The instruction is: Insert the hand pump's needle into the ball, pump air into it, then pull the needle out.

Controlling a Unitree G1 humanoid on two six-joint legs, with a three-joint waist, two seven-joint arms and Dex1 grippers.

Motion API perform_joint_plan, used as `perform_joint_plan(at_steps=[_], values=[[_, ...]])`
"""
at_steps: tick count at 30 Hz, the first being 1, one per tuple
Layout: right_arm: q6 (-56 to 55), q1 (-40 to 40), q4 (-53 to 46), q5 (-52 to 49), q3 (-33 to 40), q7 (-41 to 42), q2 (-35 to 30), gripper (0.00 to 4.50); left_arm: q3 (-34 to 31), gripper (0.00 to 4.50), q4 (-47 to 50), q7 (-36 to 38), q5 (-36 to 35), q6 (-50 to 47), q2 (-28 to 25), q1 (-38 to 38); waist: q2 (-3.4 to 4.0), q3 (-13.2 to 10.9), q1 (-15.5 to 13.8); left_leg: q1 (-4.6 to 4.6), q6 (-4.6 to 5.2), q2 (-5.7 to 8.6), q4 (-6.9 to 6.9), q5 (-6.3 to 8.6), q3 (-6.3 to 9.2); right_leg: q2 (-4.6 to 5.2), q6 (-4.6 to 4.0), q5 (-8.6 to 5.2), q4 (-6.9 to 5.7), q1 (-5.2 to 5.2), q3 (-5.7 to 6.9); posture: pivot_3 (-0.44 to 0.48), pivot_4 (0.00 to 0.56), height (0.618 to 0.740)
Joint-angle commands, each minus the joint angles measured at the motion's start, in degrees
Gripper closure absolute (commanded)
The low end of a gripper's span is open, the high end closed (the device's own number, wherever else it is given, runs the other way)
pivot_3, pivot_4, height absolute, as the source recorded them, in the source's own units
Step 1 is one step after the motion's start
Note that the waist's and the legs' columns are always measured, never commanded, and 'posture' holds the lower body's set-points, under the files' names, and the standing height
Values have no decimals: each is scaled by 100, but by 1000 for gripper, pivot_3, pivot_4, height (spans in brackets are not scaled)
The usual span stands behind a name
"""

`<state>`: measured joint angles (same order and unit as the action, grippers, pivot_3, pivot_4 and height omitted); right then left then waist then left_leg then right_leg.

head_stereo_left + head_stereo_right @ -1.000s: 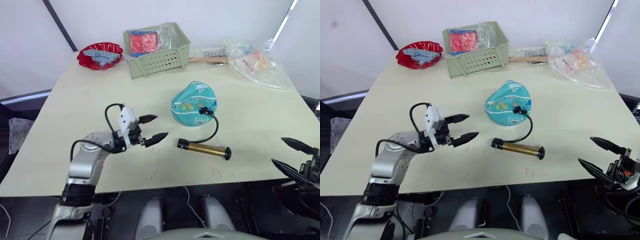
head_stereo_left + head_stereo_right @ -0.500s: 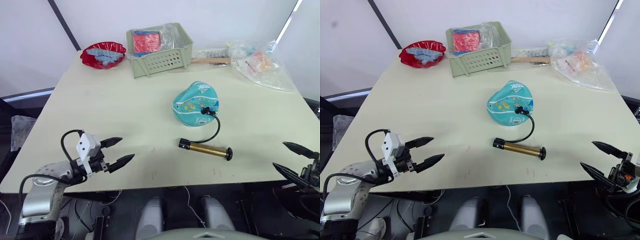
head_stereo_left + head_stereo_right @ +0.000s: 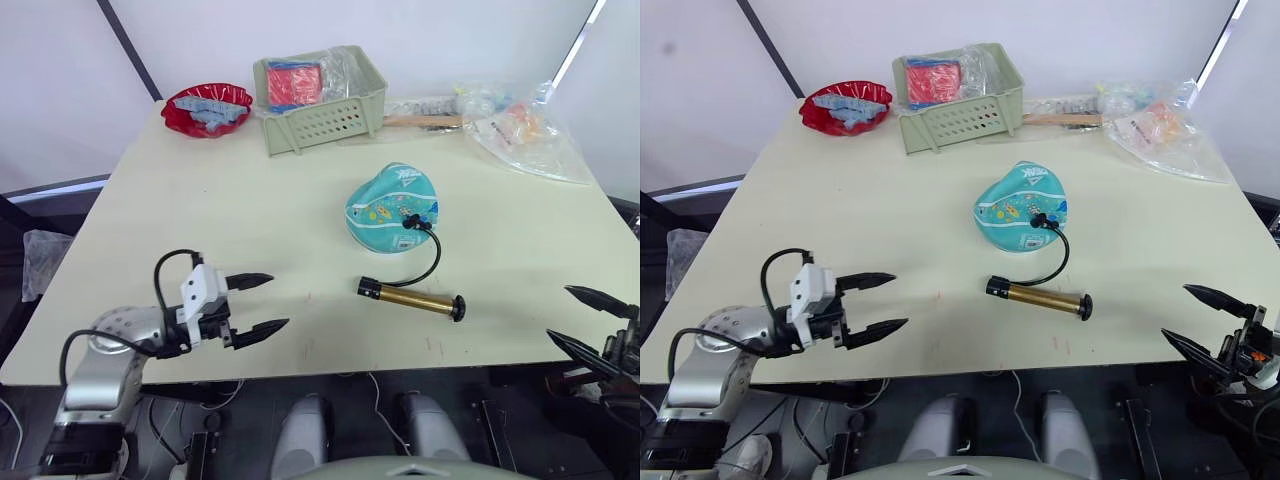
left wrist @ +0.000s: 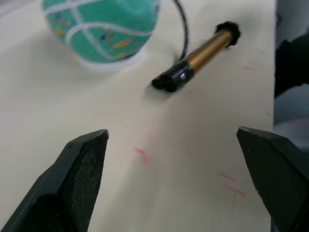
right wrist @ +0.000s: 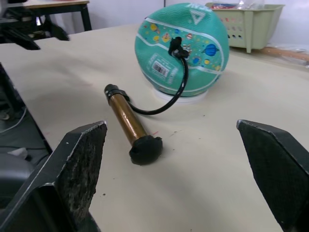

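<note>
Left gripper swings back toward the hand pump, jaws wide and empty; right gripper waits, jaws wide; needle already seated in ball, pumping next

The left arm is a silver-grey metal shell with rounded joints, darkening to black segments lower down. A small white boxy module sits on its wrist, and a thin black cable loops up from the forearm to it. The left gripper has two black, tapering, pointed fingers with a matte, slightly grainy surface. The right gripper has the same black pointed fingers, and its mount shows small orange and blue details.
</note>
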<state>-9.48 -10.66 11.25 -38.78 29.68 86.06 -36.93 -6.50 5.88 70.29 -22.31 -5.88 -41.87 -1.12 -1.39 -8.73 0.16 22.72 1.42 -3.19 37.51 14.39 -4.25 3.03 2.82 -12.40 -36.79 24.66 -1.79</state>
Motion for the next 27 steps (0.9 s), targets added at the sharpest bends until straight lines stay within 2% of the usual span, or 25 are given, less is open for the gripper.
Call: perform_joint_plan(at_steps=[1,7,11,15,22,27], values=[[36,-57,-275,-154,52,152,-116,0,580,21,237,245,75,-128,-14,-661,0,0,-16,0,0,1,1,0,3,0,0,0,0,-3,2,0,150,735],[402,-174,-530,-233,9,159,-202,0,1636,21,-31,508,424,-226,368,-1847,1,1,-10,2,0,2,8,0,7,-3,1,1,0,-8,4,0,150,735],[392,-171,-604,-205,36,119,-178,0,2044,21,-278,604,559,-322,631,-2394,1,1,-20,7,0,3,25,0,18,-9,5,1,-2,-14,7,0,150,735],[327,-209,-673,-190,106,61,-151,0,2709,21,-759,683,926,-473,1223,-3379,2,1,-65,15,1,4,36,0,31,-18,8,-1,-2,-18,4,0,150,735],[351,-299,-817,-209,131,-41,-129,0,3359,21,-1193,869,1353,-675,1706,-4087,3,0,-83,22,10,10,74,6,59,-30,19,-11,0,-44,-1,0,150,735],[301,-382,-888,-173,107,-109,-93,0,3778,21,-1846,587,1811,-917,2310,-4526,3,0,-100,27,11,14,79,6,67,-30,21,-12,0,-47,-1,0,150,735]])
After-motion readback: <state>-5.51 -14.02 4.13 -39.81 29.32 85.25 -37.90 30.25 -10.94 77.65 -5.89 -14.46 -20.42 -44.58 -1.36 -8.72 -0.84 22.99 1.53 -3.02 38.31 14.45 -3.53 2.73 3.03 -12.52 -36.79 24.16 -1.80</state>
